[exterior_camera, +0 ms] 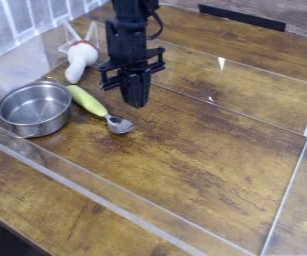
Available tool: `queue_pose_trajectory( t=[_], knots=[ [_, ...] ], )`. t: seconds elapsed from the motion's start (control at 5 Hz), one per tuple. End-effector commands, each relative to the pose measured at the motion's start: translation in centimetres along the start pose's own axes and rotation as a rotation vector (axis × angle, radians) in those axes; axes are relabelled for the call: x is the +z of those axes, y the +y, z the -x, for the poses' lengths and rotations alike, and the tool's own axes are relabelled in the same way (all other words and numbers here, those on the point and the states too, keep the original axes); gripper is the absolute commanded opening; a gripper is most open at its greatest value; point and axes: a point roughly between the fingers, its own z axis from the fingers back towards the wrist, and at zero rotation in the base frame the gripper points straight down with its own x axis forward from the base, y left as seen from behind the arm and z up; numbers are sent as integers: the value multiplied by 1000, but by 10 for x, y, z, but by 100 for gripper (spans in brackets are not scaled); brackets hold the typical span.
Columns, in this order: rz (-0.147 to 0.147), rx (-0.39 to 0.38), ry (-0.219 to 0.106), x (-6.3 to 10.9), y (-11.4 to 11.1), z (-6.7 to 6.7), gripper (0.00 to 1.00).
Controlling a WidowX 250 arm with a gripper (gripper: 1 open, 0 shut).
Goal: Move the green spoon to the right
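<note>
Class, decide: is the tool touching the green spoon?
Apart. In the camera view the tool hangs shut, with bare wood showing between its tip and the green spoon lying beside the steel pot.

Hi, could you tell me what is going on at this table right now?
A single robot arm hangs over a wooden table, its gripper pointing down with jaws shut and holding nothing. The green spoon lies just left of and below the gripper in the picture, beside a steel pot, so it has not been picked up. A white mushroom-shaped object stands farther back.
</note>
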Motion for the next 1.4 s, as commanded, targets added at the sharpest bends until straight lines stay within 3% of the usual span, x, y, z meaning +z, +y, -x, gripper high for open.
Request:
queue_pose_trajectory(
  t=[0.0, 0.2, 0.6, 1.0, 1.2],
  knots=[
    [76, 7, -41, 31, -2, 9, 0],
    [75, 37, -47, 30, -1, 5, 0],
    [72, 25, -60, 24, 1, 1, 0],
    [82, 95, -68, 48, -6, 4, 0],
    [79, 151, -76, 45, -10, 0, 0]
  ],
)
